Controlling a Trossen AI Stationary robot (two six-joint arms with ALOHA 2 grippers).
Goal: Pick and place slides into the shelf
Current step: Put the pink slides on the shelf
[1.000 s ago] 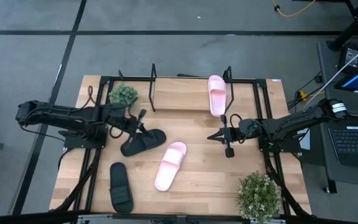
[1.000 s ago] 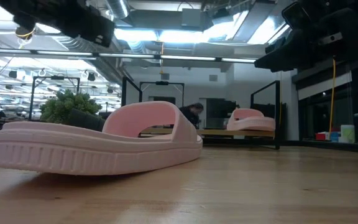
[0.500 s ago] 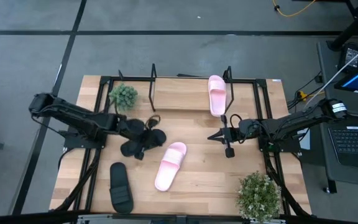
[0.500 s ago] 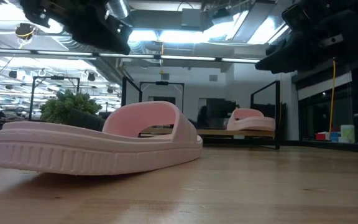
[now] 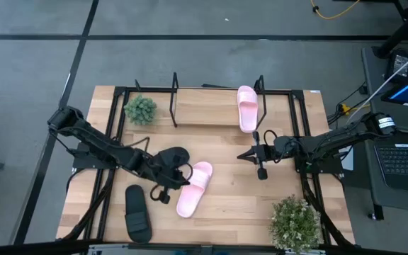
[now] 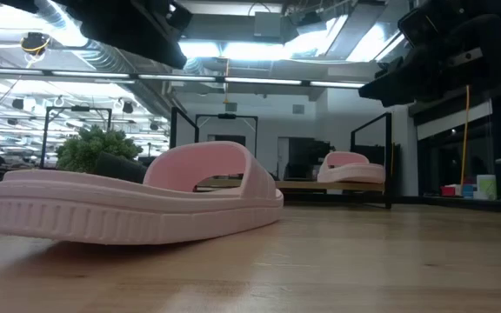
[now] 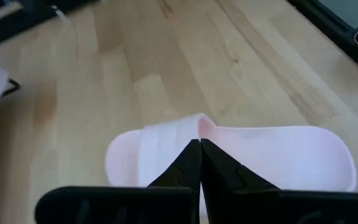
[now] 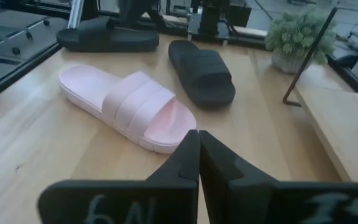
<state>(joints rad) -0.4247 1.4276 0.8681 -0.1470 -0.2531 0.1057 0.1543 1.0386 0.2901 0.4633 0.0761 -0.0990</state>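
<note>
On the shelf (image 5: 204, 106) lies one pink slide (image 5: 246, 108); both hands clenched, empty.

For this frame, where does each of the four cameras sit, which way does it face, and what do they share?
High: above, straight down; both arms, shelf, four slides.
Low: table height, looking across; pink slide close, arms overhead.
Left wrist: on the left arm; left gripper shut, above that pink slide.
Right wrist: on the right arm; right gripper shut, facing it and two black slides.
Shared: all four show that pink slide.
</note>
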